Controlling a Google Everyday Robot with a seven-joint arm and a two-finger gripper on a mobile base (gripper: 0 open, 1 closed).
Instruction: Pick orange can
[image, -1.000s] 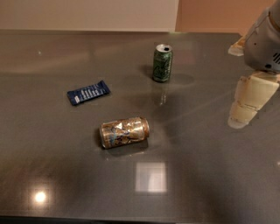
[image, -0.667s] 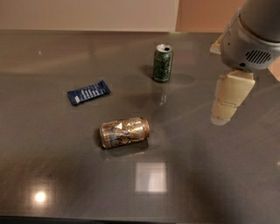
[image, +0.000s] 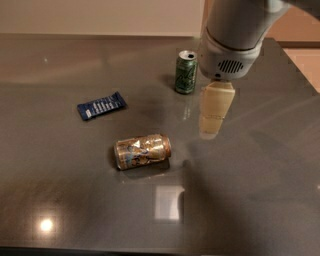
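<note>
**Tool Hung Off to One Side of the Toppled Can**

The small orange-gold drink can with blue and white graphics (image: 143, 151) lay on its side near the middle of the dark grey, glossy tabletop (image: 260, 200). Its long axis ran almost straight across the view, the right end tipped slightly away. The cream-coloured tool (image: 210, 131) hung pointing downward from the arm's rounded white wrist housing (image: 232, 40). It sat to the right of the can in the view and a little farther back, apart from the can. Seen edge-on, it did not show whether it was released or clenched; it carried nothing visible.

To reach the can, the tool would probably have to travel leftward and nearer, then close across the can's short width, not along its length. An upright dark green can (image: 185, 72) stood just behind the tool and close to the wrist, the likeliest thing to be knocked. A flat blue snack packet (image: 101, 105) lay beyond the orange can to the left, well clear of that path.
</note>
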